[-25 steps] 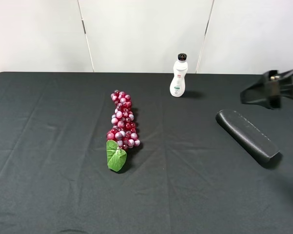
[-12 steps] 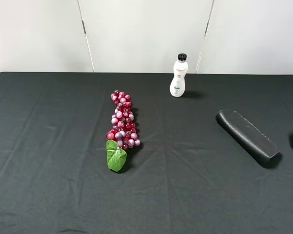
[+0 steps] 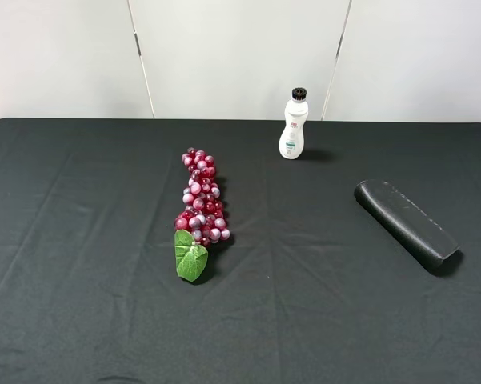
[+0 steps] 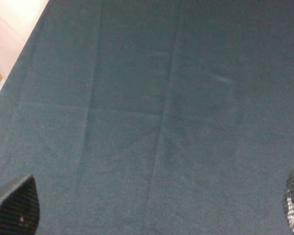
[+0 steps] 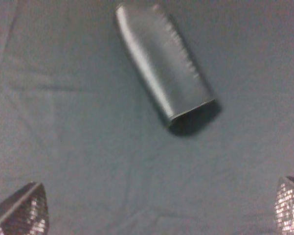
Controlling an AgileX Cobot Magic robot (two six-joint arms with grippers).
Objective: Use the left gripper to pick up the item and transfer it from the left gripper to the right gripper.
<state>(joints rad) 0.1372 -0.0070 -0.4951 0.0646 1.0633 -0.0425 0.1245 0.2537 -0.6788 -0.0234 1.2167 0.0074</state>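
Note:
The item, a black oblong case (image 3: 406, 222), lies flat and slanted on the dark cloth at the right of the table. The right wrist view looks down on the same case (image 5: 164, 66), well clear of my right gripper (image 5: 159, 210), whose fingertips (image 5: 22, 208) stand wide apart with nothing between them. My left gripper (image 4: 154, 208) is open too, over bare cloth, with only its fingertips (image 4: 14, 205) showing at the frame's corners. Neither arm shows in the exterior high view.
A bunch of red grapes (image 3: 202, 200) with a green leaf (image 3: 190, 256) lies left of centre. A white bottle with a black cap (image 3: 293, 125) stands upright near the back edge. A white wall runs behind the table.
The right arm, seen at the right edge a second ago, has drawn out of the exterior high view. The case, grapes and bottle have not moved.

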